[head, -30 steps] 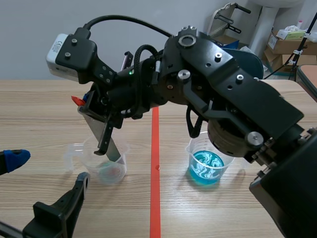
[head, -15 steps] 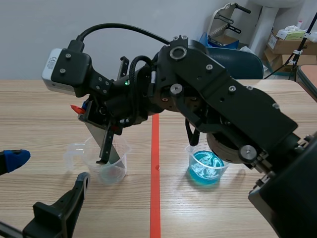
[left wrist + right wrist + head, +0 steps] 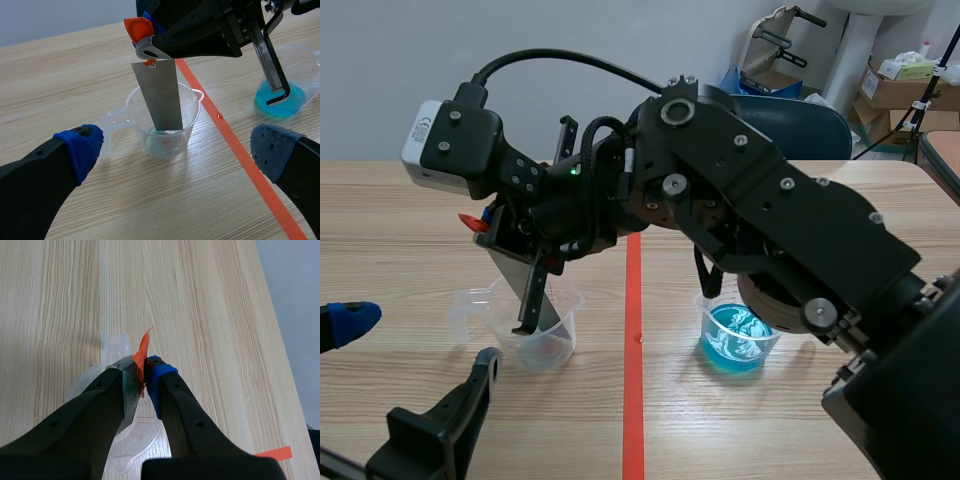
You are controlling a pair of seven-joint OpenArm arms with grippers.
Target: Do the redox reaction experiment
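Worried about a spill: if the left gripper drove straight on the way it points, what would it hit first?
The left gripper would probably meet the clear beaker first, handle nearest; it sits ahead of the open fingers, with the metal strip inside. Depth is uncertain.

Scene camera wide, facing forward, wrist cameras close, looking down, all sharing the beaker [image 3: 558, 342]

No text, number or brand was legible except a CE mark. A small dark mark stood on the white camera housing [image 3: 425, 135], and faint red graduation lines on the clear beaker [image 3: 145, 432]; only the mark could be read.
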